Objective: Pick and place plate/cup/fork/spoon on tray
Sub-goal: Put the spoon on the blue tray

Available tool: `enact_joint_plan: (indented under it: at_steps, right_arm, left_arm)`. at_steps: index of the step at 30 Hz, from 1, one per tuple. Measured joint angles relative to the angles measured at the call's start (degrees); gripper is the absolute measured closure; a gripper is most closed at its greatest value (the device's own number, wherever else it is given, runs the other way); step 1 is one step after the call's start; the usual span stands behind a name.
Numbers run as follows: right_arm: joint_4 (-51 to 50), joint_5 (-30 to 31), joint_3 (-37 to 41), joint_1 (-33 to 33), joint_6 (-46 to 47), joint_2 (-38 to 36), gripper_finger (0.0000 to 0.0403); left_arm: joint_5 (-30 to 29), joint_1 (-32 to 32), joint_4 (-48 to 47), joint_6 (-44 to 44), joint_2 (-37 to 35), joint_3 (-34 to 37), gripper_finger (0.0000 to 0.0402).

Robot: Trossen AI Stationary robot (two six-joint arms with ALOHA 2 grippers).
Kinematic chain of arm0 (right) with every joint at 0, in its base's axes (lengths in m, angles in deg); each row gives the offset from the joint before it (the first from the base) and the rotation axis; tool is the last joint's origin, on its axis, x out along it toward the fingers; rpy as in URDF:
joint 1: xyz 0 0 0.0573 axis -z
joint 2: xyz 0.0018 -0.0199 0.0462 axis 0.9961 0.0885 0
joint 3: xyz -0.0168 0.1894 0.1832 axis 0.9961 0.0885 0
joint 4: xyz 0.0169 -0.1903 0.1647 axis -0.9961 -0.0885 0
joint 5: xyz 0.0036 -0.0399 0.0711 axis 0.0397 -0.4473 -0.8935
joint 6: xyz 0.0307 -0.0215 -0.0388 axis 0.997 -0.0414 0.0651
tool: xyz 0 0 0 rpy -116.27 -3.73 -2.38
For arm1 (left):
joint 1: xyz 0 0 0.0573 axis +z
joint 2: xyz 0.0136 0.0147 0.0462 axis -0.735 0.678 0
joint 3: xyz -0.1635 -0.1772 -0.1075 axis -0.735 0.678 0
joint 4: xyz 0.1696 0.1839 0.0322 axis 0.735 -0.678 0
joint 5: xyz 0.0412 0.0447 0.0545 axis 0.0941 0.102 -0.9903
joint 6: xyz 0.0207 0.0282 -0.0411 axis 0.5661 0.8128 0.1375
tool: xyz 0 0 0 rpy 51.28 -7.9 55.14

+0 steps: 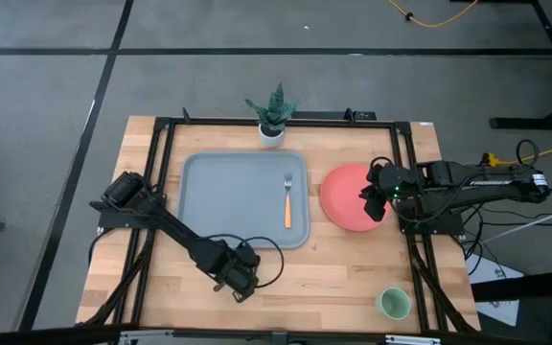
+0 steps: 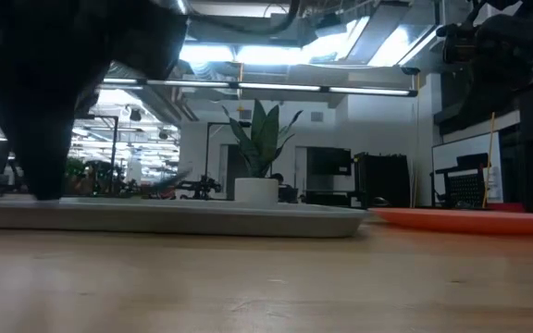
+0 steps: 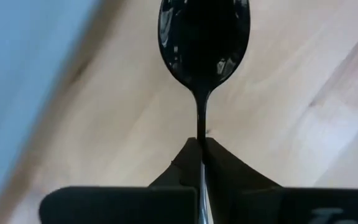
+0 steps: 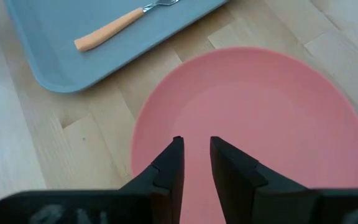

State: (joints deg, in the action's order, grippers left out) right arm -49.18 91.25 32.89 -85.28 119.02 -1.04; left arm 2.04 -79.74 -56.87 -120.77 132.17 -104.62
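1. High view: tray (image 1: 228, 196) lying flat in the middle of the table (image 1: 353, 278), with the fork (image 1: 287, 200) inside it near the edge that faces the plate (image 1: 345, 198), orange handle pointing to the table's front. Plate just beside that tray edge, on bare wood. Right gripper (image 1: 370, 203) poised over the plate's outer half. Left gripper (image 1: 241, 278) low over the wood in front of the tray's front edge. Cup (image 1: 392, 304) well apart from the tray, at the table's front right corner. Potted plant (image 1: 272, 115) just behind the tray's rear edge.

2. Low view: tray (image 2: 202, 216) seen edge-on, potted plant (image 2: 256, 153) rising behind it, plate (image 2: 470, 218) edge-on beside it.

3. Left wrist view: left gripper (image 3: 202, 152) clamped on the spoon (image 3: 203, 43), fingers (image 3: 229, 168) pinching the thin handle, the oval bowl out ahead above bare wood, tray (image 3: 17, 74) close alongside.

4. Right wrist view: right gripper (image 4: 196, 152) over the plate (image 4: 278, 112), jaws slightly parted with a narrow gap, holding nothing. Fork (image 4: 124, 22) on the tray (image 4: 61, 56) beyond the plate.
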Motion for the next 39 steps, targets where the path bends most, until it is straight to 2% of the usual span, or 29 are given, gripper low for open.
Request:
enact_joint_plan:
  at_steps: [6, 10, 13, 21, 25, 30, 35, 39]
  right_arm:
    - [-0.01, 0.03, 0.00, 0.00, -1.16, 0.01, 0.0320]
    - [0.00, 0.02, 0.00, 0.00, -0.92, 0.00, 0.0320]
    - [0.00, 0.00, 0.00, 0.00, -0.90, 0.01, 0.0320]
    - [-0.02, -0.04, 0.00, 0.00, -0.67, 0.00, 0.0320]
    - [-0.02, -0.17, 0.00, 0.00, 0.48, 0.00, 0.0320]
    - [-0.60, -0.19, 0.00, 0.00, 0.26, 0.02, 0.0320]
    - [-1.93, -0.17, 0.00, -0.02, -0.38, 0.01, 0.0320]
    - [-1.81, -0.17, 0.00, -0.02, -1.22, -0.01, 0.0320]
  left_arm:
    - [-3.23, -0.13, -8.92, 1.37, 0.12, -6.33, 0.0401]
    - [-4.06, 1.83, -18.71, 3.06, 0.08, -9.09, 0.0401]
    - [-3.52, 5.39, -24.14, 4.30, -0.02, -9.24, 0.0401]
    - [-3.77, 18.43, -36.55, 14.71, -1.51, -8.50, 0.0401]
    - [-3.85, 26.35, -35.30, 14.90, -4.57, -3.74, 0.0401]
    - [-1.34, 34.20, -28.11, 12.56, -10.25, 7.69, 0.0401]
    - [2.21, 37.98, -16.93, 4.67, -17.67, 21.66, 0.0401]
    - [2.26, 38.48, -12.01, -4.43, -23.67, 28.61, 0.0401]
